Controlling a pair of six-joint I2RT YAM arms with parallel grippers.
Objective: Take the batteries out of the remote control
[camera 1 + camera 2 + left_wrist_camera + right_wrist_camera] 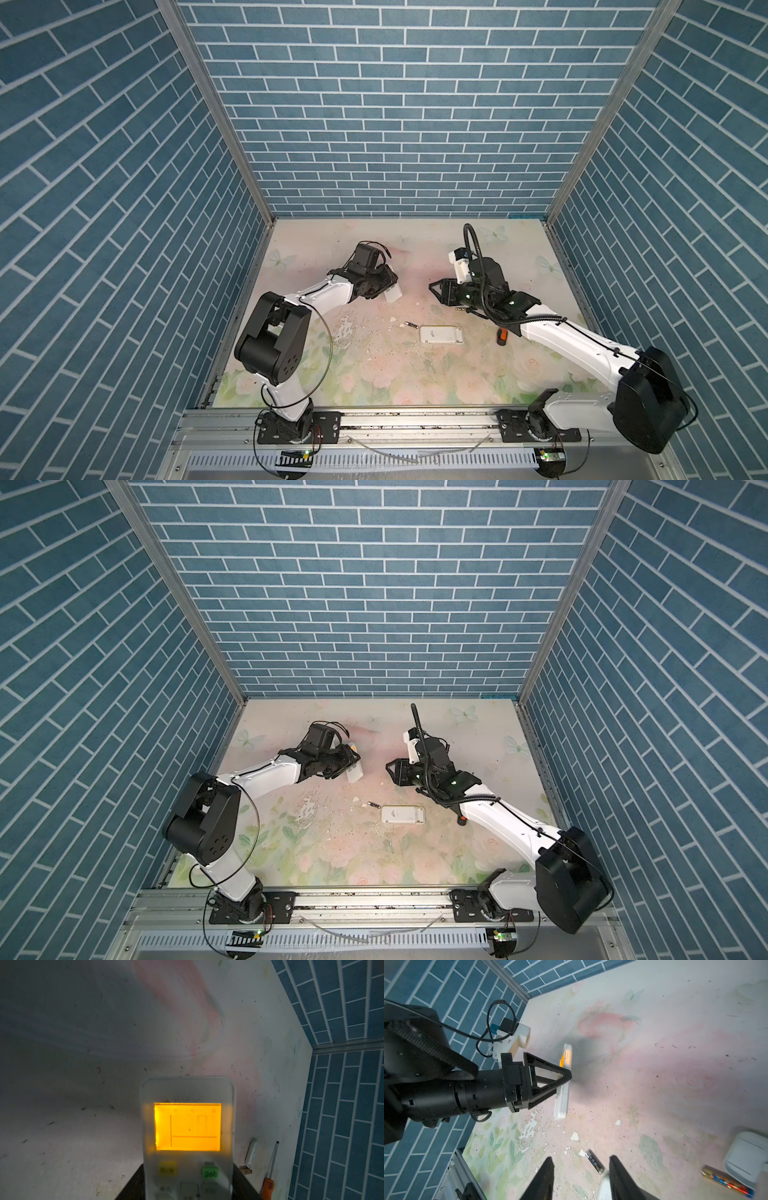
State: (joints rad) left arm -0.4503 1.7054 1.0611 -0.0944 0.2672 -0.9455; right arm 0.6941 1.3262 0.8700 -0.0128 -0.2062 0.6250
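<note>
White plastic remote control (188, 1126) with lit orange display, clamped in the left tool (386, 286) above the floral table (316, 249), is judged still loaded. The right tool (581, 1159) is held with jaws apart. One slim dark battery (411, 325) and one gold-wrapped battery (726, 1182) lie near mid-table, beside a second white remote (441, 334).

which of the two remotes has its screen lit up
The remote clamped in the left tool, off the table: its display glows orange. The other remote lies flat on the table with no screen showing.
</note>
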